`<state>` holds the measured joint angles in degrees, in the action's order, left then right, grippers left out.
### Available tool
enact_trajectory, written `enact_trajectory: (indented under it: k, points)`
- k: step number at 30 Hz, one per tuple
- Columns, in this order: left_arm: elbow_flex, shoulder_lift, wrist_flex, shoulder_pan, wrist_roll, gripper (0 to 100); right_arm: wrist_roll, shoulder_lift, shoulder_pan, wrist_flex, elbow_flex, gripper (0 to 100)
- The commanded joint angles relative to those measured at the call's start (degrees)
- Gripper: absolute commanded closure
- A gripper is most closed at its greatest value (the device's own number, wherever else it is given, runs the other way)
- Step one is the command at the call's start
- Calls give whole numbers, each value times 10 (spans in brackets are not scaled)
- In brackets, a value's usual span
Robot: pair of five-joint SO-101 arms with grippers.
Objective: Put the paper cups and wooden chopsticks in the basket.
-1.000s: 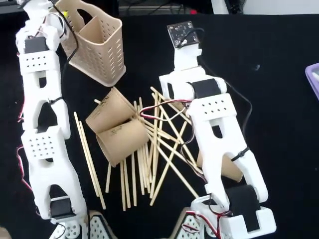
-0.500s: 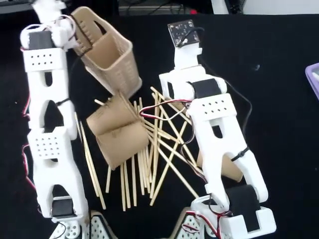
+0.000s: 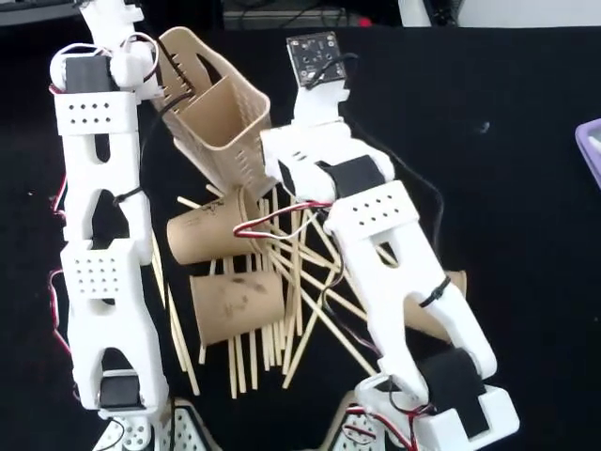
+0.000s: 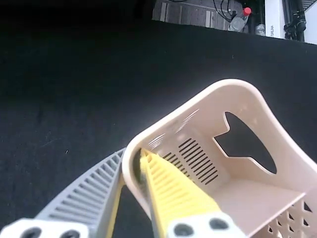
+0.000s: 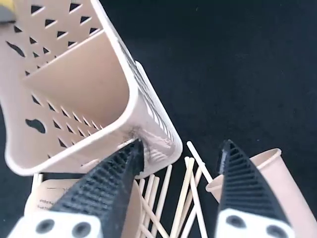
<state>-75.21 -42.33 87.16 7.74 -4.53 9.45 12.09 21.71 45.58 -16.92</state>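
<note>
The beige slotted basket (image 3: 225,127) leans over at the back left of the black table. My left gripper (image 4: 133,166) is shut on its rim, the yellow finger inside and the grey one outside. My right gripper (image 5: 182,146) is open just beside the basket (image 5: 74,84), one black finger touching its corner. Two paper cups (image 3: 207,230) (image 3: 237,303) lie on their sides below the basket, on a heap of several wooden chopsticks (image 3: 282,319). A third cup (image 3: 441,310) lies partly hidden under the right arm. A cup (image 5: 262,173) lies by the right gripper's far finger.
A purple object (image 3: 592,141) pokes in at the table's right edge. The black table (image 3: 507,188) stretches to the right of the right arm. Loose chopsticks (image 3: 174,319) lie close along the left arm.
The left arm has pulled the basket to the right and tipped it towards the cups. The right arm swung left up to the basket. Both cups shifted, the lower one turning.
</note>
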Motion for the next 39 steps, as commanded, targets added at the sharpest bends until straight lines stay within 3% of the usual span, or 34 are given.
enact_trajectory:
  k: [1,6,15,23,25,28,30,32,39]
  points:
    - [-23,4,6,-9,0,970,35,9,6,-20,29,745]
    - [-23,4,4,-8,0,970,143,65,4,-20,36,745]
    - [-18,4,-92,-27,0,970,114,23,37,-175,-14,744]
    - [-18,3,-174,-36,2,966,113,-72,16,-200,13,747]
    - [-17,2,-203,-37,4,966,88,-87,11,-199,15,799]
    - [-22,-19,-229,-43,1,918,-2,-95,8,-200,16,995]
    - [-23,-29,-231,-46,0,846,-43,-95,9,-200,16,959]
    - [-24,-33,-234,-46,0,802,-59,-95,10,-203,16,990]
    - [-102,-8,-229,-34,0,816,-57,-111,7,-241,36,988]
